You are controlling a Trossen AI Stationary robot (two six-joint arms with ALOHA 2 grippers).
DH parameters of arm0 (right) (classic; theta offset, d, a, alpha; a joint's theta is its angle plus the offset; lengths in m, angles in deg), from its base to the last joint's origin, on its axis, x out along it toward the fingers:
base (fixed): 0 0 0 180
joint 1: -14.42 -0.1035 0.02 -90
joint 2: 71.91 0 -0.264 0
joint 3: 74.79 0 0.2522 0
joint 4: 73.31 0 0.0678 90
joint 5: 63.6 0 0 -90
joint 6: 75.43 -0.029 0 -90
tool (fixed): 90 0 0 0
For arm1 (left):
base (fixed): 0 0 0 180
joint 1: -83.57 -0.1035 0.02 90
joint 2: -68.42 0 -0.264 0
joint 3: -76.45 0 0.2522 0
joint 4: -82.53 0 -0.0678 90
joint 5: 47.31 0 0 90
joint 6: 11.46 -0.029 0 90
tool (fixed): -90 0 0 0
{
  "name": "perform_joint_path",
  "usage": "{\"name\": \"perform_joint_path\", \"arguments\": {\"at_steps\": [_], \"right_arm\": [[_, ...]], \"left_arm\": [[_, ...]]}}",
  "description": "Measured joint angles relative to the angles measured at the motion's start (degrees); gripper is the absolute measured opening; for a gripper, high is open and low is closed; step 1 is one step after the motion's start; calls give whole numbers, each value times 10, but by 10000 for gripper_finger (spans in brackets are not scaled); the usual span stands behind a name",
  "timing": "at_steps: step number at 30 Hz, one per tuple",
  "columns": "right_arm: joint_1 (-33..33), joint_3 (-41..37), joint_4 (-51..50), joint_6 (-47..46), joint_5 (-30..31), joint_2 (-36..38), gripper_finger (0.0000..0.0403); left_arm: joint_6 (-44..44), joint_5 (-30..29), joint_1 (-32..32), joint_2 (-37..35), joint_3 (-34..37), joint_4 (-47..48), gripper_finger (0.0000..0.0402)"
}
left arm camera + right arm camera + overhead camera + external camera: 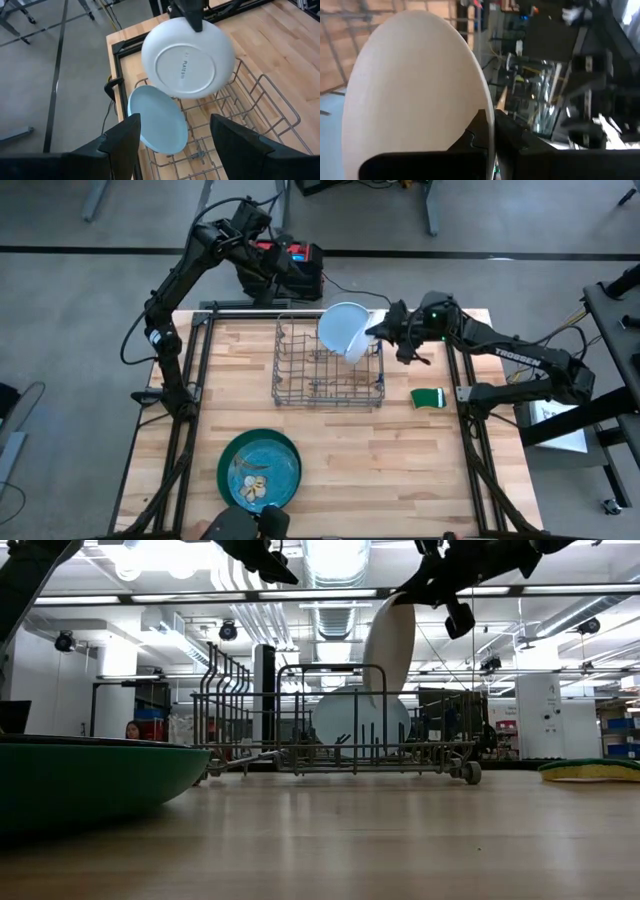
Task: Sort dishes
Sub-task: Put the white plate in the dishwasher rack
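Note:
My right gripper (383, 332) is shut on a white plate (187, 57) held above the far right part of the grey wire rack (330, 370). A pale blue plate (157, 120) stands on its edge between the rack's wires, below the white one; it also shows in the low view (360, 725). A teal plate with a light motif (262, 473) lies on a larger dark green plate (228, 465) near the table's near edge. My left gripper (175, 150) is open and empty, high above the table's far edge, in line with the rack's left part. My right gripper pinches the white plate's rim (489, 125) between its two fingers, one on each face. The fingers come from the table's right, slanting down. The plate hangs tilted, close to upright, its underside (185, 67) toward the far left, clear of the rack.
A green sponge (430, 397) lies on the table right of the rack. A red and black device (298, 265) sits beyond the table's far edge under my left arm. Black frame rails (195, 380) run along both sides. Bare wood lies between the rack and the green plate.

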Motion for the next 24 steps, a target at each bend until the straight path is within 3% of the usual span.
{"name": "perform_joint_path", "arguments": {"at_steps": [7,24], "right_arm": [[-11,0,-31,42,-97,3,0],[-10,0,-45,52,-95,-1,0]], "left_arm": [[2,0,0,0,0,0,229],[15,1,0,0,2,2,229]]}}
